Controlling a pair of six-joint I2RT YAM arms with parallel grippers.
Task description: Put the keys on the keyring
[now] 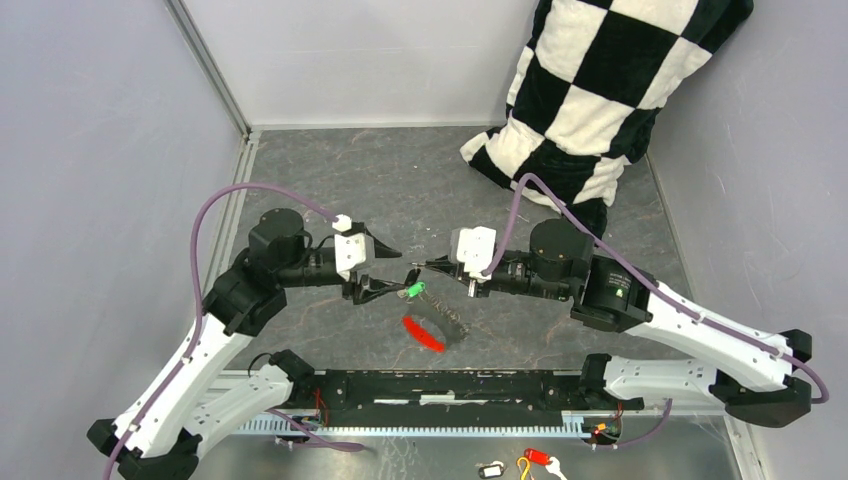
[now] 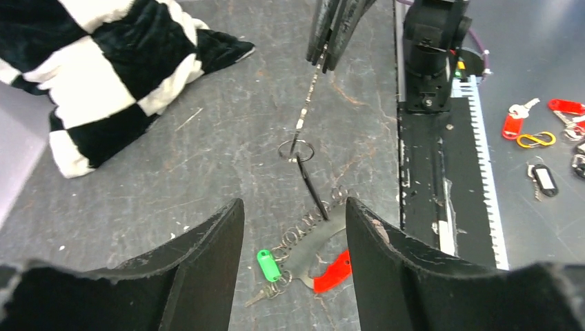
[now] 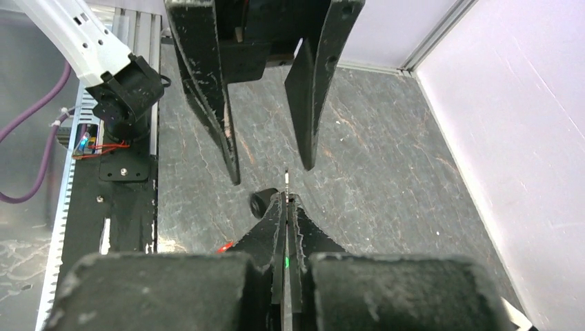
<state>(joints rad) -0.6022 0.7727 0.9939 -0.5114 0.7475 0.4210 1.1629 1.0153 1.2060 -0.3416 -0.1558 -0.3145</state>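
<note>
Key with a black tag on a small ring is pinched in the shut right gripper [image 3: 285,196]; short green key [image 2: 265,264], long red key [image 2: 332,272] and dark metal key [image 2: 261,295] are seen between the spread, empty fingers of the left gripper [image 2: 293,205] — checkered plush cushion [image 1: 590,80] beyond.

- We can read no lettering, number, brand or sign in any of the three views.
- The small black-framed white tag [image 2: 545,178], lying on the shiny metal surface [image 2: 531,227] beyond the black rail, shows us only a pale face (too small to tell whether anything is written on it).
- The short bright green plastic key tag [image 2: 266,264] and the long red plastic key tag [image 2: 331,273] show us plain colour only.
</note>
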